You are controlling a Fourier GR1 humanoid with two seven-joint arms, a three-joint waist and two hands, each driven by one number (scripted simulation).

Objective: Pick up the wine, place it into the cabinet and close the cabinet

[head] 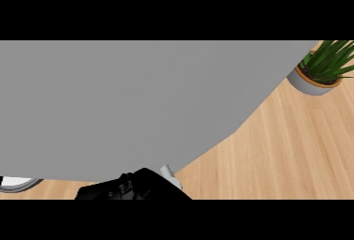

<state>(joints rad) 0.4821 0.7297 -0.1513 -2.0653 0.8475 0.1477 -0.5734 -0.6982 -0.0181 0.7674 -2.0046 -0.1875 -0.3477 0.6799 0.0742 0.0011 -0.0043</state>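
Observation:
A large flat grey panel, the cabinet door [124, 103], fills most of the head view and hides whatever lies behind it. Its slanted edge runs from the upper right down to a corner near the bottom centre. One black hand, which I take to be my left hand [131, 190], shows at the lower edge just under that corner, right by the door. A small light grey piece [168, 172] sits beside the hand at the door's corner. No wine bottle shows. My right hand is not visible.
A potted green plant [323, 65] in a grey pot stands on the wooden counter [290, 150] at the top right. A pale round rim [17, 183] peeks out under the door at the lower left.

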